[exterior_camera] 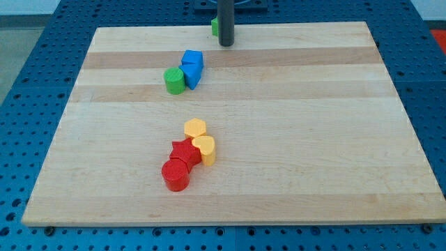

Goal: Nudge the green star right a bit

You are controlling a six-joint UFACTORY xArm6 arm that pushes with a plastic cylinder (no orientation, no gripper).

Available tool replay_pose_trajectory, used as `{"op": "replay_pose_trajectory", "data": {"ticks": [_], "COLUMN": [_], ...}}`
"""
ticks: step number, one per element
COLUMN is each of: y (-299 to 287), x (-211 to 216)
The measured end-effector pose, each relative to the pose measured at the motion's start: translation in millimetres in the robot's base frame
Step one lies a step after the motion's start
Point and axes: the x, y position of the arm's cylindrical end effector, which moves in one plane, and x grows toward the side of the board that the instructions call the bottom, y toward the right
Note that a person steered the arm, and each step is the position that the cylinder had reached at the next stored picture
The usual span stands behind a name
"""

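Observation:
A green block (215,26), mostly hidden behind my rod, sits at the view's top edge of the wooden board; its shape cannot be made out, and it may be the green star. My tip (226,44) rests on the board just right of and below that block, touching or nearly touching it.
A green cylinder (174,81) touches two blue blocks (191,66) left of centre near the top. Lower down, a yellow hexagon (196,128), a yellow heart (204,149), a red star (183,151) and a red cylinder (175,174) cluster together. The board's top edge (293,24) is close.

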Motion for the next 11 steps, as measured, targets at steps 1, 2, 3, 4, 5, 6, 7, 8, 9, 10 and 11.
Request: {"op": "replay_pose_trajectory", "data": {"ticks": [1,2,3,4,5,6,7,8,9,10,11], "y": [-41.3,-57.9,-37.1,-8.9,-8.8,-4.8,0.3,14.7,26.8,32.3,21.4], "x": [-25.5,-57.1,-56.6,-55.7,-38.3,-30.7,-30.6,-30.6,-31.2,-33.0,-23.0]}}
